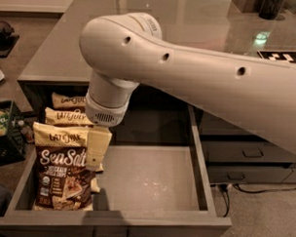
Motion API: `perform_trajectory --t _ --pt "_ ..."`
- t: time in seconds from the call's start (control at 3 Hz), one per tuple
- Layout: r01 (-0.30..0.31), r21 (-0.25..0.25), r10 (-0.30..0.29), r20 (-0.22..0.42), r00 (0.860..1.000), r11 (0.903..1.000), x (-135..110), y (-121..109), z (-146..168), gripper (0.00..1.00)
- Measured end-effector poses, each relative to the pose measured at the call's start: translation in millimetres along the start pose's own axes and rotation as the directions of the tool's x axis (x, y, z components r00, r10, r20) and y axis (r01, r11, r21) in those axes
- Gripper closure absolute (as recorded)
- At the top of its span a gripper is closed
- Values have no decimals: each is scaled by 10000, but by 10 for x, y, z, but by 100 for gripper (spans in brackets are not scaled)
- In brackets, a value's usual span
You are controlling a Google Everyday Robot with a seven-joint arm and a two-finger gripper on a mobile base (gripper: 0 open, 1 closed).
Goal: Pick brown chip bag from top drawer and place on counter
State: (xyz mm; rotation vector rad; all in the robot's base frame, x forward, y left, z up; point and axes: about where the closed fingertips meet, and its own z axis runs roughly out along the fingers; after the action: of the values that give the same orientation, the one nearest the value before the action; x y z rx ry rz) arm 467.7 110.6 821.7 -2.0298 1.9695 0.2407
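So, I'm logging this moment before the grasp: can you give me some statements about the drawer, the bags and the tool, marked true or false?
1. The top drawer is pulled open. True.
2. The tool hangs down into the drawer by the right edge of the front brown chip bag. True.
3. The front brown chip bag stands alone in the drawer. False: other bags stand behind it.
4. A chip bag lies on the counter. False: every bag in view is in the drawer.
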Motion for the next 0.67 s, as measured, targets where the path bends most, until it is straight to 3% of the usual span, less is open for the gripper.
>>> perform_trajectory --t 0.33,0.67 --pt "264 -853 -214 587 9980 9960 -227 19 315 0" --pt "268 -1008 -205 627 9978 9945 -225 26 370 0"
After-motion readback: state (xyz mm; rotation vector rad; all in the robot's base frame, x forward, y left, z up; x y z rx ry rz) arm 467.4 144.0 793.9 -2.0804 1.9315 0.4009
